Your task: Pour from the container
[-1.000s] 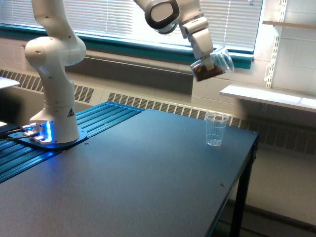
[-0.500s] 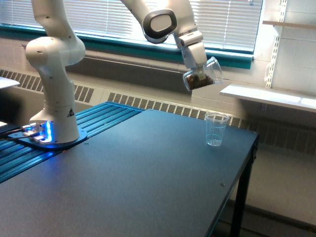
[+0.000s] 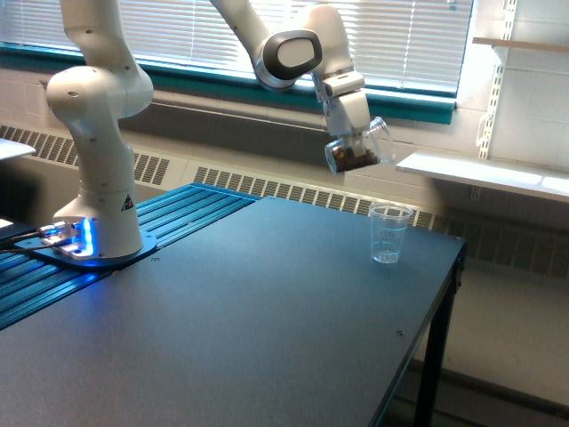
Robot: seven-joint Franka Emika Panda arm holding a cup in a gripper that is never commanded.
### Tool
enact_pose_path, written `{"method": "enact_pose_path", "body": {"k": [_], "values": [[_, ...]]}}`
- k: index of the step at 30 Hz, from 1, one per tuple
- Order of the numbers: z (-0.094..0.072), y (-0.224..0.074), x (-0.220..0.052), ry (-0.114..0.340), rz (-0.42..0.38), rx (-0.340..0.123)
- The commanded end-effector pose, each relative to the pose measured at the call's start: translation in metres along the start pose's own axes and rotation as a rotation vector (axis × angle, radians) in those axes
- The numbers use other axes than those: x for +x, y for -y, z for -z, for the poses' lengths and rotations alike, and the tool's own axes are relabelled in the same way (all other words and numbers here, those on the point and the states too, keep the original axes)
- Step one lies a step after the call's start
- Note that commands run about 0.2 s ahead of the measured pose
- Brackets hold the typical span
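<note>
The container [image 3: 360,149] is a clear rounded plastic vessel with brown granular bits lying in its lower side. It hangs tilted in the air, mouth toward the exterior view's right, above and a little left of a smaller clear cup. My gripper [image 3: 354,138] is shut on the container. The smaller tapered cup [image 3: 389,233] stands upright on the dark table [image 3: 267,311] near its far right corner, and looks empty.
The arm's white base [image 3: 100,191] stands at the table's left on blue ribbed panels. A wall shelf [image 3: 480,173] juts out at the exterior view's right, behind the container. The table edge drops off just right of the small cup.
The gripper and container have moved left and down over the last second. The brown bits remain inside. The small cup has not moved.
</note>
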State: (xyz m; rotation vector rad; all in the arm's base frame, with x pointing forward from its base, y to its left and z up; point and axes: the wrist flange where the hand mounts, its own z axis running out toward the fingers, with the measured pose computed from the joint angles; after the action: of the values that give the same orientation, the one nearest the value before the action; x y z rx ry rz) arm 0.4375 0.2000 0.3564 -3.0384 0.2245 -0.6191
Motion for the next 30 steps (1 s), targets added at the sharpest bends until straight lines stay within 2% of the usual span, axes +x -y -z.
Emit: {"method": "enact_pose_path", "body": {"k": [1, 9, 11, 19, 30], "values": [[-0.007, 0.007, -0.003, 0.012, -0.021, -0.014], [-0.019, 0.015, -0.006, 0.037, 0.007, -0.038], [-0.016, 0.013, 0.01, 0.041, 0.019, -0.043], [-0.015, 0.026, 0.028, 0.049, 0.052, -0.072], [-0.026, 0.04, 0.022, 0.063, 0.083, -0.09]]}}
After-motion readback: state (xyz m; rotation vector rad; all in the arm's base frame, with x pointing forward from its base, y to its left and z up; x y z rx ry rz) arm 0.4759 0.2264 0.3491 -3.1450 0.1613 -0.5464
